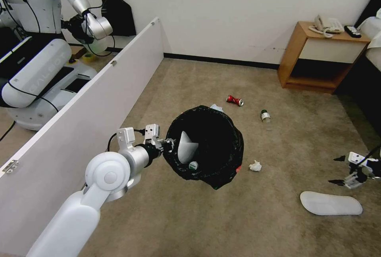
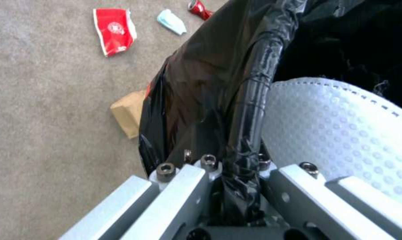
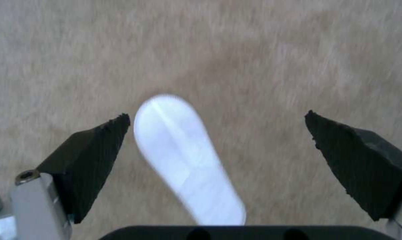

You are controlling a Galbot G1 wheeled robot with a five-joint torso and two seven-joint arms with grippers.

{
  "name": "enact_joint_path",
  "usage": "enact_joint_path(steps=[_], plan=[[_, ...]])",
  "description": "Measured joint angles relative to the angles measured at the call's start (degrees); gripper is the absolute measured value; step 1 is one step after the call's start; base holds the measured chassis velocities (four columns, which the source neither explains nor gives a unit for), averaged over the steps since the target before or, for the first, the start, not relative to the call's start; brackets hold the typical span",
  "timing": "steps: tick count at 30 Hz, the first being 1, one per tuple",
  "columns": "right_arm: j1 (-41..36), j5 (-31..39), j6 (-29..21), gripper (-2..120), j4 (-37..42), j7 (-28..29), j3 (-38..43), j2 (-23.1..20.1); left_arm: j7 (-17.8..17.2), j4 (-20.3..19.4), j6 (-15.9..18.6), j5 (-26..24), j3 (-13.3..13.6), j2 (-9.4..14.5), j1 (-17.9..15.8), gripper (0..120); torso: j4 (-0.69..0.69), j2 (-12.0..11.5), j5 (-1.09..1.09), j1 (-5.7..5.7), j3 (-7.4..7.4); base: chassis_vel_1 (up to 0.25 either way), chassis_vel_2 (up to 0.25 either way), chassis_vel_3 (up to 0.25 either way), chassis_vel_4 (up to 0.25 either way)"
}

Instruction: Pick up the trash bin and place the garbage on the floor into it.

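Left gripper (image 1: pixel 168 144) clamped on the rim of the trash bin (image 1: pixel 204 146), black liner pinched between the closed fingers (image 2: pixel 205 166); bin held up off the floor (image 1: pixel 198 225), its mouth facing the head camera, with a white slipper (image 2: pixel 343 133) and a small bottle (image 1: pixel 193 165) inside. Right gripper (image 1: pixel 337 169) at the right edge, jaws spread wide and holding nothing, poised above a second white slipper (image 1: pixel 330 203) lying flat on the carpet.

Left side walled in by a white panel (image 1: pixel 79 130) running diagonally toward the far white wall (image 1: pixel 238 11); wooden nightstand (image 1: pixel 317 58) in the far right corner. Open carpet between panel and nightstand, strewn with litter: crushed red can (image 1: pixel 234 100) and another bottle (image 1: pixel 265 116) beyond the bin, tissue wad (image 1: pixel 255 165) just beside it. From the left wrist: red carton (image 2: pixel 115 31), blue face mask (image 2: pixel 171 21), and brown cardboard piece (image 2: pixel 128 113) partly hidden behind the liner.
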Motion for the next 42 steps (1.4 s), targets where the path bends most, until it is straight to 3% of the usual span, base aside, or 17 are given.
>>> enact_joint_path(steps=[2,5,7,14,20,30,42], plan=[[0.0,0.4,0.0,100,-0.6,-0.1,-0.2,-0.1,0.0,-0.2,0.0,0.1,0.0,0.0,0.2,0,0.00,0.0,0.00,0.00,0.00,0.000,0.000,0.000,0.000],[-0.9,6.4,0.4,100,-2.1,1.5,-1.1,-0.7,0.1,-0.6,0.0,0.2,-0.3,0.1,0.6,0,0.00,0.0,0.00,0.00,0.00,0.000,0.000,0.000,0.000],[-2.3,15.2,-0.8,100,-3.0,2.7,-2.0,-1.4,0.1,-0.9,0.0,0.4,-0.4,0.0,0.9,0,0.01,0.0,0.01,0.00,0.00,0.000,0.000,0.000,0.000],[-2.5,19.0,-0.9,100,-6.6,2.3,-2.3,-0.8,0.3,-0.6,0.0,0.8,0.3,-0.8,0.6,0,0.00,0.0,0.01,0.00,0.00,0.000,0.000,0.000,0.000],[-1.8,13.4,-0.9,100,-8.9,0.4,-2.1,-0.6,0.7,0.2,0.0,1.4,1.1,-1.9,0.1,0,0.00,0.0,0.00,0.00,0.00,0.000,0.000,0.000,0.000],[-0.9,-4.7,2.1,100,-12.4,-2.0,-2.1,-0.3,1.2,1.6,0.1,2.7,2.1,-3.7,-0.6,0,-0.01,0.0,-0.01,0.00,0.00,0.000,0.000,0.000,0.000],[0.1,-9.1,2.7,100,-12.6,-0.6,-1.7,1.5,2.4,1.6,0.1,3.3,1.8,-4.0,0.0,0,0.01,0.0,0.00,0.00,0.00,0.000,0.000,0.000,0.000]])
